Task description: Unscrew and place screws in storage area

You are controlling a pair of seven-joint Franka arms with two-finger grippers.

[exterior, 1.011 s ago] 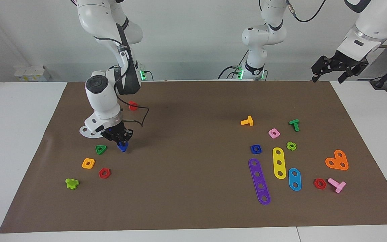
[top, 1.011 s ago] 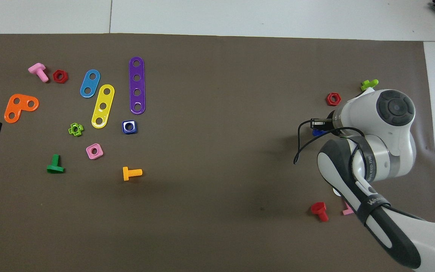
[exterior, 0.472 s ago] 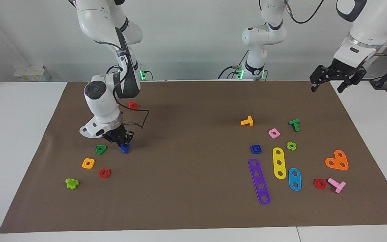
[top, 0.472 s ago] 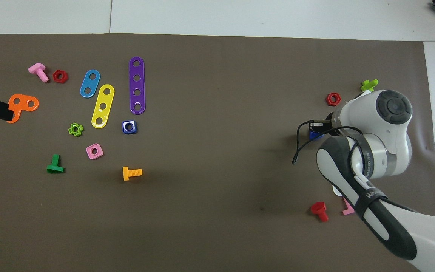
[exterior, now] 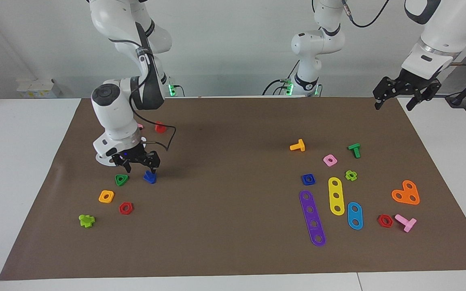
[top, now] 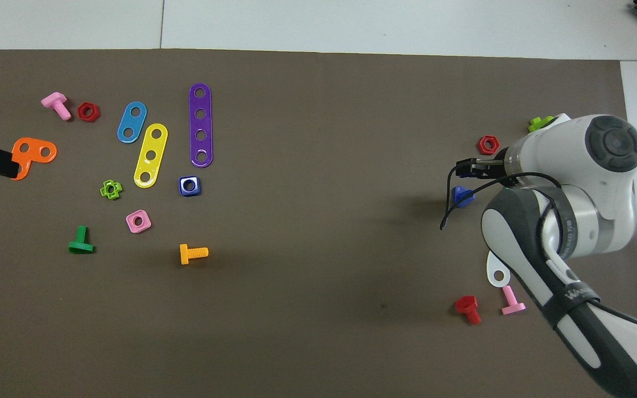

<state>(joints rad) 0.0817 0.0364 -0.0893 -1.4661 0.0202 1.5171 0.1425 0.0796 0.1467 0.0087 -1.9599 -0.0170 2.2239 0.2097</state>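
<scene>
**Item: screw** (exterior: pixel 150 177). Dark blue, with a triangular head. It lies on the mat (exterior: pixel 233 250) free of any finger, at 3 o'clock of the green nut (exterior: pixel 121 179) in the facing view, just beside it.

**Item: storage area** (exterior: pixel 120 194). A bare patch among the white strip (exterior: pixel 102 158), green nut, orange nut (exterior: pixel 106 196) and red nut (exterior: pixel 126 208). The screw sits at about 2 o'clock of the patch's middle, on its edge rather than well inside.

**Item: right gripper** (exterior: pixel 140 166). Pincer spread wide and holding nothing. It hangs low over the screw and green nut, and one fingertip (exterior: pixel 155 166) stands just above the screw at its 12 o'clock.

**Item: left gripper** (exterior: pixel 399 96). Pincer wide and empty. It waits in the air over the mat's side edge at the left arm's end.

**Hazards (judged):**
- The low fingertip may clip the screw's head if the arm swings sideways before it lifts, and that would flick the screw out of the patch.
- The cable loop (exterior: pixel 168 139) hanging off the wrist may drag over the screw or the red bolt (exterior: pixel 160 127) as the arm pulls back.
- The screw appears to lie tilted, so a light knock may roll it.
- The nuts lie close together, so a sweep may scatter the ring that marks the patch.
</scene>
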